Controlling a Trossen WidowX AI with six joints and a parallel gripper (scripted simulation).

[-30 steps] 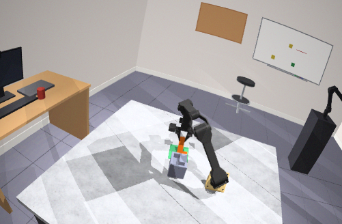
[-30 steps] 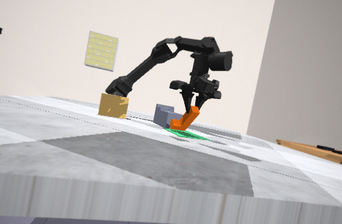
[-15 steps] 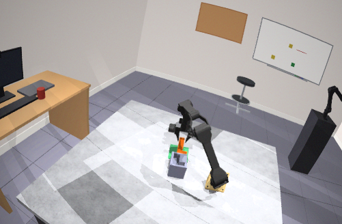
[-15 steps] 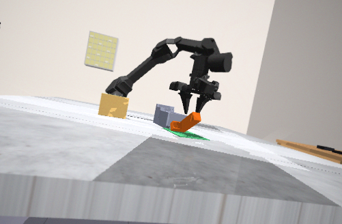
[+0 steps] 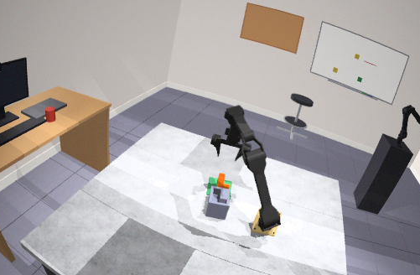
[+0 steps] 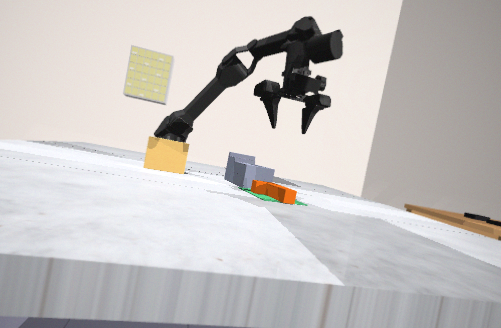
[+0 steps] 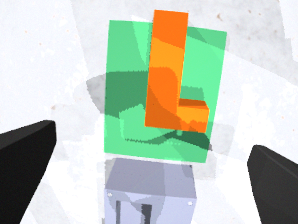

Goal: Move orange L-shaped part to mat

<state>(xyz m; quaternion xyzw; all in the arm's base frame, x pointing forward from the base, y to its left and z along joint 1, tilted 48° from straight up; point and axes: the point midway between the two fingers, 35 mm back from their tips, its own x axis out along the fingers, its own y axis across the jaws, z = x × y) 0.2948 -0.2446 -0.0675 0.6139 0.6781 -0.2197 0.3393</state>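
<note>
The orange L-shaped part (image 5: 221, 180) (image 6: 274, 190) (image 7: 165, 75) lies flat on the green mat (image 5: 211, 182) (image 6: 260, 196) (image 7: 125, 55). Its short leg is at the end near the tray; its long end reaches the mat's far edge and looks slightly past it in the wrist view. The grey tray (image 5: 218, 210) (image 6: 240, 172) (image 7: 150, 177) stands beside the mat, its pocket showing empty and dark in the top view. My gripper (image 5: 227, 158) (image 6: 289, 130) (image 7: 155, 144) is wide open and empty, well above the part, with the fingers apart on either side in the wrist view.
The arm's yellow base block (image 5: 259, 224) (image 6: 166, 156) stands on the table to one side of the tray. A wooden desk (image 5: 82, 101) with a monitor and a red cup (image 5: 50, 114) is away from the table.
</note>
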